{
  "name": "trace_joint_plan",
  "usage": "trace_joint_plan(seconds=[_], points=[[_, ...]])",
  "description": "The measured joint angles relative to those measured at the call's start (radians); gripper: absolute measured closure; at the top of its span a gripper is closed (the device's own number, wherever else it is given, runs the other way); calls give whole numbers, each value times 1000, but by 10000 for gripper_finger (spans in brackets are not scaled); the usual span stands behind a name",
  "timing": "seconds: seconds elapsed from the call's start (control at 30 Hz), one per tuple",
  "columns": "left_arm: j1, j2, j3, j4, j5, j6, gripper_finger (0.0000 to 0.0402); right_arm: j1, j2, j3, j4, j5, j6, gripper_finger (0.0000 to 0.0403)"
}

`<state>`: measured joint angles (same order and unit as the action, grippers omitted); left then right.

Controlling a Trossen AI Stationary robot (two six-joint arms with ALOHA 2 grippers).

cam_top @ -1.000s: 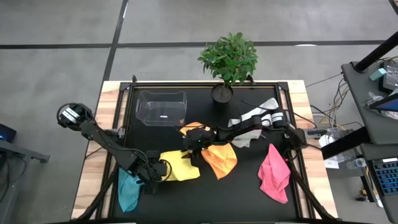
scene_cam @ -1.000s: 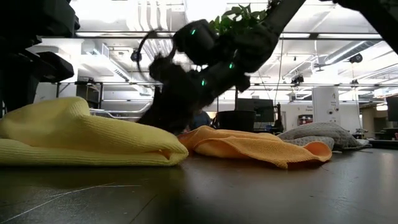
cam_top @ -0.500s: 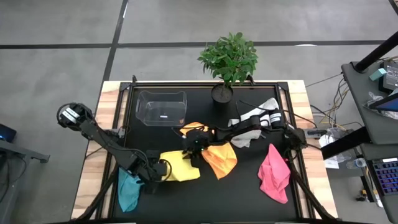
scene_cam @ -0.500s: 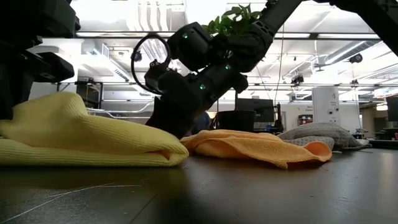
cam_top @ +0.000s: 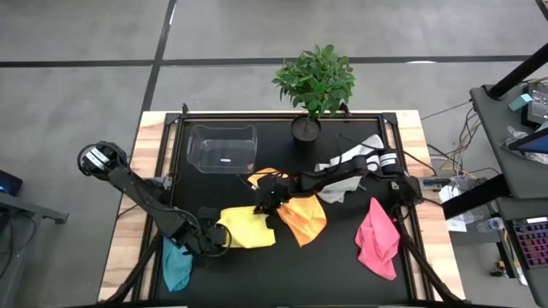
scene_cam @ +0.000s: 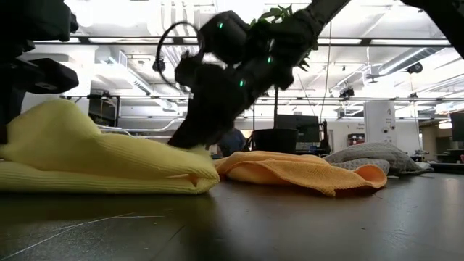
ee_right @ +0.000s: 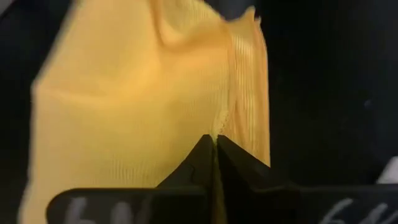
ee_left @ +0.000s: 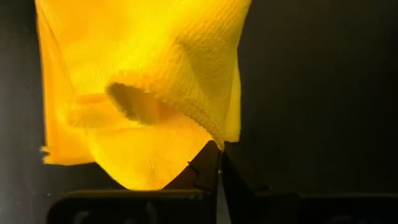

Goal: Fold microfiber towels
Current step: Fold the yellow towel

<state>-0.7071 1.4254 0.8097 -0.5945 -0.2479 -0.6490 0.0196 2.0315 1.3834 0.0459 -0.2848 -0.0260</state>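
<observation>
You can't read any writing here. The yellow towel (cam_top: 247,228) lies mid-table, w/ the orange towel (cam_top: 304,218) touching it. The teal towel (cam_top: 177,265), pink towel (cam_top: 378,239) & white-grey towel (cam_top: 349,160) lie apart. A clear box (cam_top: 223,148) & potted plant (cam_top: 314,84) stand behind. Your left gripper (ee_left: 219,151) is pinched on the yellow towel's edge; your right gripper (ee_right: 213,142) pinches it too.

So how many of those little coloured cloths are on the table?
5: teal towel at the near left edge, yellow towel in the middle, orange towel beside it, pink towel near right, white-grey towel behind. None seems hidden.
</observation>
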Motion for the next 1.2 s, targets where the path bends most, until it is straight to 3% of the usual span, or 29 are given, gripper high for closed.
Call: trace_joint_plan(seconds=[0.27, 0.57, 0.87, 1.03, 1.2], points=[[0, 3, -13, 3, -38, -1, 401, 4, -98, -4, -119, 174, -66, 394], [-1, 26, -50, 52, -37, -27, 396, 6, -45, -5, -50, 184, -48, 394], [0, 65, -48, 78, 37, -54, 301, 6, -22, -6, 12, 184, 0, 384], [-1, 65, -21, 78, 53, -52, 248, 6, -31, -5, -13, 183, 13, 341], [0, 64, 1, 79, 45, -48, 229, 6, -57, -2, -82, 183, 33, 290]])
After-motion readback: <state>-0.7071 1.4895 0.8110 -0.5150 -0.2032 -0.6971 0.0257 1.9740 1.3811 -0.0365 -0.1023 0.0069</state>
